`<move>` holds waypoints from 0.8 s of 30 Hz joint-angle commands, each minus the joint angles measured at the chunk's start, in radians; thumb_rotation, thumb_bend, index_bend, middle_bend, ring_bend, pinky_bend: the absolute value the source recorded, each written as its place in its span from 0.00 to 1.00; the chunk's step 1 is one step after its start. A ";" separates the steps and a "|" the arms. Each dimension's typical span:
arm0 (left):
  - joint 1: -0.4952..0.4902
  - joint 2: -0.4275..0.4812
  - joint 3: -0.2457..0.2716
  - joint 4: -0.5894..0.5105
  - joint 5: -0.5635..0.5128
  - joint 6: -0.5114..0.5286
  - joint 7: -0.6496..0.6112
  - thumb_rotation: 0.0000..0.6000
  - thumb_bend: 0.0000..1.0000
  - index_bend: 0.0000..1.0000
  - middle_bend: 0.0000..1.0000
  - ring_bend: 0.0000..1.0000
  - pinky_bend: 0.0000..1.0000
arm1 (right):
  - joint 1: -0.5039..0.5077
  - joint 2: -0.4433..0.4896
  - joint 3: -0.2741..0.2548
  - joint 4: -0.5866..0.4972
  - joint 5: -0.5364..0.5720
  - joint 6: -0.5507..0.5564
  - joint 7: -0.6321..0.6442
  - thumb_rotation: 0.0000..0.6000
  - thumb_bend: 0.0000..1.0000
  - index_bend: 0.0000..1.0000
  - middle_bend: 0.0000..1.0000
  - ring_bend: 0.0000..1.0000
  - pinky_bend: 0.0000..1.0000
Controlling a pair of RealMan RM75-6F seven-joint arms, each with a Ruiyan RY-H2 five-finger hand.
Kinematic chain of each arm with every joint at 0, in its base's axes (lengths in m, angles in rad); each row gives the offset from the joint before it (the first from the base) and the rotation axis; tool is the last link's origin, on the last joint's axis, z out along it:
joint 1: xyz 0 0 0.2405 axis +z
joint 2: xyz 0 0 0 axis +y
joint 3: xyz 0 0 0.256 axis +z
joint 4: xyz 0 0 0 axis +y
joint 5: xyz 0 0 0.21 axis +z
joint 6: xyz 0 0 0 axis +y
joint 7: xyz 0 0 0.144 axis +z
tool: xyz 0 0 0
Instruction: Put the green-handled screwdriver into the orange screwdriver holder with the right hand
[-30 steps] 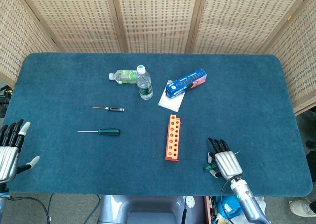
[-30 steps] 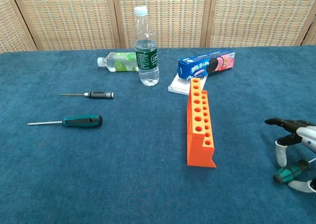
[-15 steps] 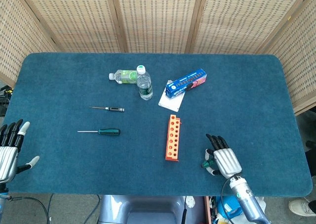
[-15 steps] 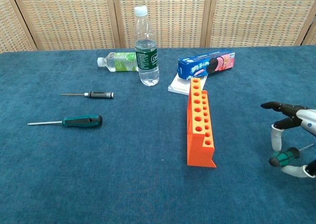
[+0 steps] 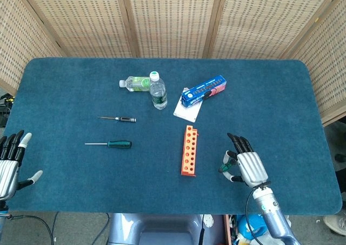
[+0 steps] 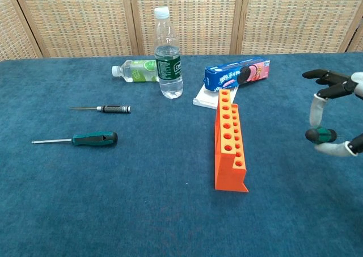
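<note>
My right hand [image 5: 246, 167] [image 6: 339, 112] hovers right of the orange screwdriver holder [image 5: 188, 150] [image 6: 229, 142], above the blue table. Thumb and a finger pinch a green-handled screwdriver [image 6: 321, 135] [image 5: 225, 169]; its handle end points toward the holder, and the shaft is hidden behind the hand. The holder lies lengthwise with its rows of holes facing up. A second green-handled screwdriver [image 5: 117, 144] [image 6: 93, 138] lies loose at the left. My left hand [image 5: 11, 165] hovers at the near left corner with fingers spread and nothing in it.
A black-handled screwdriver [image 5: 125, 119] [image 6: 114, 108] lies beyond the loose green one. At the back stand an upright water bottle [image 5: 158, 92] [image 6: 169, 55], a lying bottle [image 5: 136, 83] [image 6: 136, 71] and a blue cookie box [image 5: 204, 91] [image 6: 237, 72] on a white pad [image 5: 187, 110].
My right hand has risen from the table with the green-handled screwdriver and moved slightly away from the near edge. The left hand and everything else stayed put.
</note>
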 commanded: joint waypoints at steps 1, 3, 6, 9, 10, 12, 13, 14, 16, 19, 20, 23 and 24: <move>-0.001 -0.001 0.000 0.000 0.001 -0.001 0.002 1.00 0.00 0.00 0.00 0.00 0.00 | 0.008 0.047 0.042 -0.104 0.066 -0.014 0.031 1.00 0.22 0.64 0.01 0.00 0.00; 0.000 -0.001 -0.001 0.000 -0.002 -0.001 0.000 1.00 0.00 0.00 0.00 0.00 0.00 | 0.012 0.071 0.084 -0.183 0.130 -0.020 0.066 1.00 0.22 0.64 0.01 0.00 0.00; 0.000 0.000 -0.001 0.001 -0.003 -0.002 -0.003 1.00 0.00 0.00 0.00 0.00 0.00 | 0.018 0.103 0.125 -0.273 0.219 -0.037 0.102 1.00 0.22 0.64 0.01 0.00 0.00; -0.001 0.000 -0.001 0.001 -0.002 -0.002 -0.004 1.00 0.00 0.00 0.00 0.00 0.00 | 0.024 0.132 0.159 -0.336 0.296 -0.064 0.162 1.00 0.22 0.64 0.01 0.00 0.00; -0.001 0.000 -0.001 0.001 -0.002 -0.001 -0.005 1.00 0.00 0.00 0.00 0.00 0.00 | 0.027 0.142 0.171 -0.353 0.319 -0.077 0.188 1.00 0.22 0.64 0.01 0.00 0.00; 0.000 0.000 -0.001 0.001 -0.002 -0.001 -0.005 1.00 0.00 0.00 0.00 0.00 0.00 | 0.031 0.162 0.189 -0.378 0.356 -0.102 0.236 1.00 0.22 0.64 0.01 0.00 0.00; 0.000 0.000 -0.001 0.001 -0.002 -0.001 -0.006 1.00 0.00 0.00 0.00 0.00 0.00 | 0.034 0.174 0.199 -0.389 0.375 -0.119 0.264 1.00 0.22 0.64 0.01 0.00 0.00; -0.001 0.000 -0.001 0.002 -0.003 -0.002 -0.006 1.00 0.00 0.00 0.00 0.00 0.00 | 0.037 0.187 0.214 -0.401 0.401 -0.139 0.301 1.00 0.22 0.64 0.01 0.00 0.00; -0.001 0.000 -0.002 0.002 -0.003 -0.002 -0.007 1.00 0.00 0.00 0.00 0.00 0.00 | 0.045 0.209 0.235 -0.410 0.435 -0.169 0.347 1.00 0.22 0.64 0.01 0.00 0.00; -0.001 -0.001 -0.003 0.004 -0.002 0.000 -0.009 1.00 0.00 0.00 0.00 0.00 0.00 | 0.052 0.217 0.253 -0.415 0.462 -0.184 0.389 1.00 0.22 0.64 0.01 0.00 0.00; -0.001 -0.001 -0.003 0.005 -0.003 0.000 -0.010 1.00 0.00 0.00 0.00 0.00 0.00 | 0.054 0.218 0.259 -0.418 0.471 -0.187 0.406 1.00 0.22 0.64 0.01 0.00 0.00; -0.001 -0.002 -0.003 0.006 -0.004 -0.002 -0.011 1.00 0.00 0.00 0.00 0.00 0.00 | 0.057 0.214 0.282 -0.428 0.503 -0.199 0.469 1.00 0.22 0.64 0.01 0.00 0.00; -0.001 -0.002 -0.003 0.006 -0.005 -0.002 -0.012 1.00 0.00 0.00 0.00 0.00 0.00 | 0.059 0.213 0.291 -0.429 0.514 -0.204 0.489 1.00 0.22 0.64 0.01 0.00 0.00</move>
